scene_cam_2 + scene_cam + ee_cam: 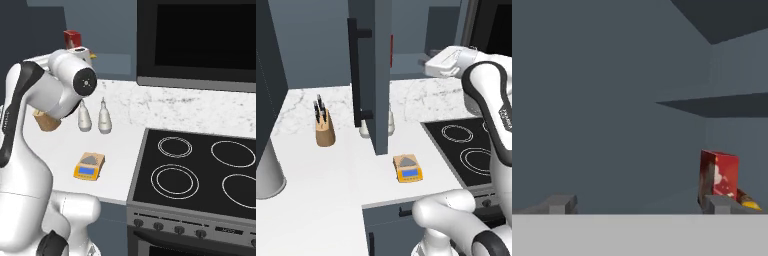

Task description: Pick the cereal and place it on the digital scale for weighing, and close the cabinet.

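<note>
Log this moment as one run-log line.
pincer open, empty | cereal upright inside cabinet | door open | digital scale bare

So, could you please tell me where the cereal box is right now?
The cereal stands upright inside the open cabinet, low at the right of the hand view, just beyond the right fingertip; the right base view shows it above the arm.

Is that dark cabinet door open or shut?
Open. The cabinet door swings out over the counter, edge-on to the left base view, and the cereal shows standing inside in the hand view.
</note>
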You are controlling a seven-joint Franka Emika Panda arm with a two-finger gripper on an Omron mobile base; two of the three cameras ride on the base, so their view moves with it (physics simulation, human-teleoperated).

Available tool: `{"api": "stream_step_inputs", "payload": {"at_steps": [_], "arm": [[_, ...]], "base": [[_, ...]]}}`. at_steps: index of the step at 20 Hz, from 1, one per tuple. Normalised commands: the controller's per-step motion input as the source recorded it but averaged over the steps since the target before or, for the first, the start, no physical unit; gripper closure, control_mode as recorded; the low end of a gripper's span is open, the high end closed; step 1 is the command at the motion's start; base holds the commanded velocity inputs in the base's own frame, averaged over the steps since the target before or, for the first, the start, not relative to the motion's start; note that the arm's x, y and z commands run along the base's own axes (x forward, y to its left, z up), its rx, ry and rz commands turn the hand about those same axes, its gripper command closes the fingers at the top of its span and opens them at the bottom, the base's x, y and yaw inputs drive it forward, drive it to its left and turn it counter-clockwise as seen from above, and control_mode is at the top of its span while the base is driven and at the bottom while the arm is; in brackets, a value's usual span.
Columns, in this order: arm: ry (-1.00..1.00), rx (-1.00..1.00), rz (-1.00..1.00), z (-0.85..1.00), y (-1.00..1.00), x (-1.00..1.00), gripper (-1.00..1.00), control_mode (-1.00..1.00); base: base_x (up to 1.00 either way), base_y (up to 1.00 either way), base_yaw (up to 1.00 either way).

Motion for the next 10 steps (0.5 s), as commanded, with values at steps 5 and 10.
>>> {"api": "stream_step_inputs", "payload": {"at_steps": [5, 10], "arm": [[0.03, 0.01, 0.00, 0.00, 0.16, 0.53, -1.00, -1.00], [0.03, 0.02, 0.05, 0.00, -0.05, 0.32, -1.00, -1.00]], "base": [[0.00, 0.00, 0.00], [0.00, 0.00, 0.00]]}}
